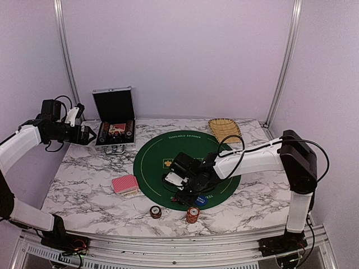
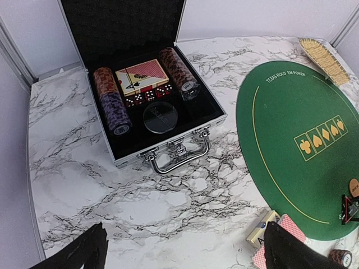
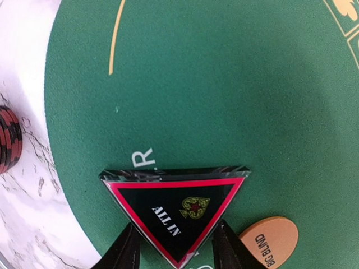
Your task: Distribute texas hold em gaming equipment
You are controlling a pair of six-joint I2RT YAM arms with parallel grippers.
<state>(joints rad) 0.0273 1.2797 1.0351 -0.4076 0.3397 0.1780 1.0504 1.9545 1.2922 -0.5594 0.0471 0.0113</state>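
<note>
Jaws of the right gripper (image 3: 175,249) stand part-spread, one finger on each slanted edge of the black triangular ALL IN marker (image 3: 176,216). Looks like contact on both sides, but I can't tell if it's a firm pinch.

Marker is at the near edge of the green felt mat (image 1: 162,151). Flat edge faces away from the wrist and the apex points back between the jaws. Those edges converge, so my guess is a squeeze could push it forward. Orange BIG BLIND disc (image 3: 269,242) lies just beside one finger, apart from the marker.

Left gripper (image 2: 185,256) jaws are spread wide with nothing between them. It hangs over the desk (image 2: 112,196) in front of the silver case (image 2: 134,155), well apart from the marker, so the right arm is nearer.

Case is open, lid upright. Inside:
- two chip rows (image 2: 112,103)
- card deck (image 2: 143,75)
- red dice (image 2: 148,95)
- clear disc (image 2: 160,116)

On the desk:
- red-backed cards (image 1: 125,184)
- two chip stacks (image 1: 155,212)
</note>
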